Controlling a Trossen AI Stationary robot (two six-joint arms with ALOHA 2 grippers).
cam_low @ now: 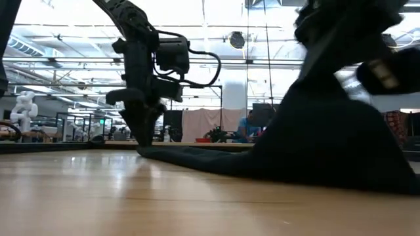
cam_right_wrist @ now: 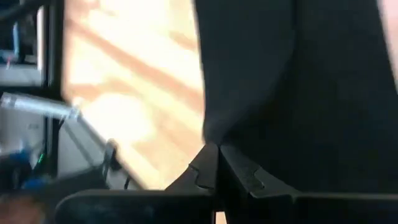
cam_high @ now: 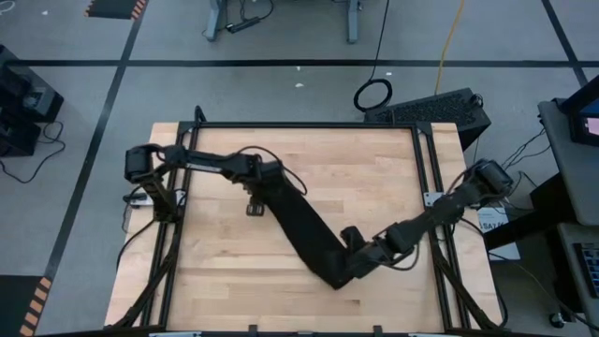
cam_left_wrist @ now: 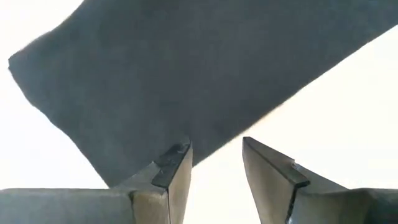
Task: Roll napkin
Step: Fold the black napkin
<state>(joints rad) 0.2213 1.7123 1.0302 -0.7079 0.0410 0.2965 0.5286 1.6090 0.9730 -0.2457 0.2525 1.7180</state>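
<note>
The black napkin (cam_high: 304,225) lies as a long strip slanting across the wooden table (cam_high: 374,168), from the middle left toward the near right. My left gripper (cam_left_wrist: 217,152) points down over the strip's far left end (cam_low: 157,152). It is open, with one finger above the cloth's edge and the other above bare table. My right gripper (cam_right_wrist: 217,152) is shut on the napkin near its near right end, where the cloth (cam_low: 315,144) rises off the table like a tent. My left gripper stands at the napkin's far left end (cam_left_wrist: 186,134); I cannot tell whether its fingertips touch the cloth. My right gripper pinches a raised fold of the napkin (cam_right_wrist: 214,134) between its two shut fingers, near the strip's near right end. The fingers slant down from the table's right side. The cloth hangs from them and slopes to the table, where the rest lies flat.
A black rail frame (cam_high: 426,159) runs along the table's far, left and right sides. Bare wood lies at the far right and the near left. Beyond the far right corner stand a dark box (cam_high: 435,108) and a cable loop (cam_high: 372,94).
</note>
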